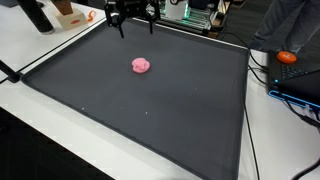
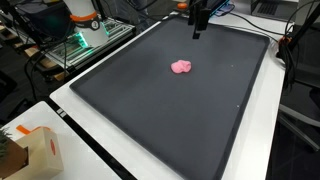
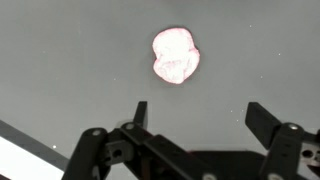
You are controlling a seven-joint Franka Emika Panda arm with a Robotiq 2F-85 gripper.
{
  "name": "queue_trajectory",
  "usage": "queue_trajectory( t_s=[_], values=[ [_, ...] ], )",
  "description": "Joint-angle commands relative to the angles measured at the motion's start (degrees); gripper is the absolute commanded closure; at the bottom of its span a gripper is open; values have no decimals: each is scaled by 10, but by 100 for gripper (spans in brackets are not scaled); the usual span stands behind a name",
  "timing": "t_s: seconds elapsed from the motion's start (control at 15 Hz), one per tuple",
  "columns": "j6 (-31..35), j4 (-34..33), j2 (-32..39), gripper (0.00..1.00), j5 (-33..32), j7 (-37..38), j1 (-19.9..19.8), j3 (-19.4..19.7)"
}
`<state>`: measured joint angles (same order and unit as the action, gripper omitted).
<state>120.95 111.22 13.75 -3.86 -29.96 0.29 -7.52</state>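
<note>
Wrist view shows the gripper [image 3: 195, 108] spread wide, short of the pink lump [image 3: 175, 55]; closing off-centre could shove it across the mat [image 3: 60, 60].

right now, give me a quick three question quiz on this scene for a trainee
1. True or false: the gripper is shut on the lump.
2. What colour is the lump? A green, B pink, C blue.
3. Fill in: the lump lies on the dark ___.
Key: 1 false, the jaws stand open and clear of it; 2 B; 3 mat.
</note>
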Motion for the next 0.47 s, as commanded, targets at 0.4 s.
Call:
queue_trajectory(
  t_s=[0.4],
  values=[
    [-1,4,-13,0,3,6,5,7]
  ],
)
